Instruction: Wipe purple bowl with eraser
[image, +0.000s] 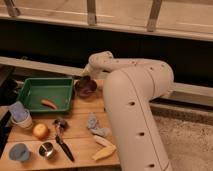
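wooden slats make up the table (80, 137) we work at, with a dark wall and a pale rail behind it. our white arm (132, 105) rises from the lower right and bends over the table's far edge, where the gripper (85, 80) hangs right above the far rim of the bowl (86, 87). we cannot tell how the gripper stands or whether it has hold of anything, and we cannot make out the eraser.

the bowl, dull purple and upright, sits at the back of the table, just beside the right wall of the green tray (30, 90). a small orange-red thing (48, 104) lies inside the tray near its front wall.

to the left of the tray's front corner stands a pale cup with a blue block-like thing in it. in front of that lies a round yellow fruit (40, 131), and nearer the front edge a blue cup (19, 152) beside a small metal cup (46, 149). a black-handled tool (63, 140) lies slanted between the fruit and the middle of the table. a grey-blue crumpled thing (95, 125) lies close to the arm, and in front of it a yellow banana-like piece (104, 150).
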